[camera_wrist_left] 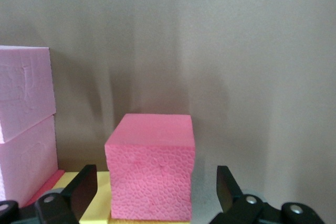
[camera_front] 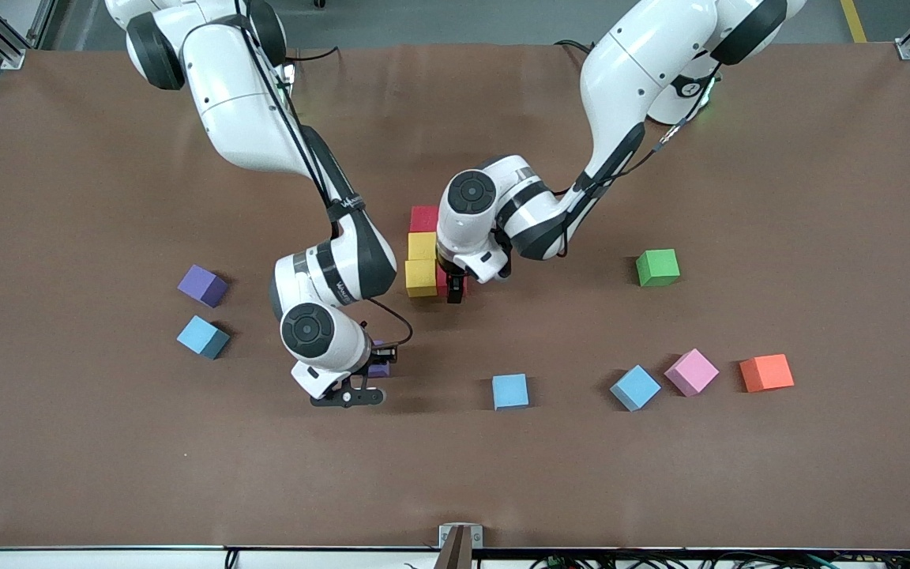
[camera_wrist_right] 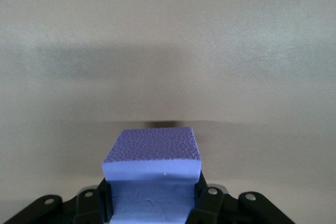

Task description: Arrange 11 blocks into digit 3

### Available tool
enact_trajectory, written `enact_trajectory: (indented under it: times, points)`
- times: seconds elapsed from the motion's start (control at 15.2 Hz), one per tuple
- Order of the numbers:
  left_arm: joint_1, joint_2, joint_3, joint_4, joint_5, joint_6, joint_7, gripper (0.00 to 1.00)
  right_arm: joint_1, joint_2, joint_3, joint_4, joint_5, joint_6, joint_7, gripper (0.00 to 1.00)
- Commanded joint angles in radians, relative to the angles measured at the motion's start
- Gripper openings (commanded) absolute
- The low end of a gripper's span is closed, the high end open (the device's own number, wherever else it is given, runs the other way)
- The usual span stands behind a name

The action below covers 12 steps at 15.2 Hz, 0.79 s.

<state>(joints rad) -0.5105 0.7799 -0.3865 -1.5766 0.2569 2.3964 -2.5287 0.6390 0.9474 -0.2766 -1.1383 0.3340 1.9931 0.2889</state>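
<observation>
The started figure stands mid-table: a red block [camera_front: 424, 218], then two yellow blocks [camera_front: 422, 246] [camera_front: 421, 277] in a column toward the front camera. My left gripper [camera_front: 455, 289] is down beside the nearer yellow one. It is open [camera_wrist_left: 157, 182], with a gap on each side of a pink block [camera_wrist_left: 149, 166] standing between its fingers against the yellow block [camera_wrist_left: 97, 195]. Two more pink blocks [camera_wrist_left: 23, 87] [camera_wrist_left: 26, 156] sit close by. My right gripper [camera_front: 376, 365] is shut on a purple block [camera_wrist_right: 152, 169], held over bare table toward the right arm's end.
Loose on the table: a second purple block [camera_front: 203, 285] and a light blue one [camera_front: 203, 337] toward the right arm's end. Light blue blocks [camera_front: 510, 391] [camera_front: 634, 387], a pink block [camera_front: 691, 371], an orange cube [camera_front: 766, 372] and a green cube [camera_front: 657, 267] lie toward the left arm's end.
</observation>
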Motion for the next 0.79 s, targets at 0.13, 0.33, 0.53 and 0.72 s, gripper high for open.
enact_trajectory:
  times: [0.13,0.33,0.53,0.72]
  points:
    - [-0.003,-0.082,0.003,0.007,0.019,-0.057,-0.007,1.0,0.017,-0.006,0.008,-0.011,0.002,0.013,0.047,0.23]
    - [0.009,-0.174,-0.002,0.006,0.019,-0.143,0.005,1.0,0.059,-0.006,0.008,-0.014,-0.004,0.045,0.108,0.23]
    - [0.047,-0.246,-0.003,0.007,0.01,-0.23,0.128,1.0,0.116,-0.009,0.005,-0.061,-0.007,0.117,0.167,0.22]
    - [0.122,-0.298,-0.008,0.013,0.004,-0.311,0.308,1.0,0.129,-0.012,0.005,-0.101,-0.001,0.139,0.171,0.22]
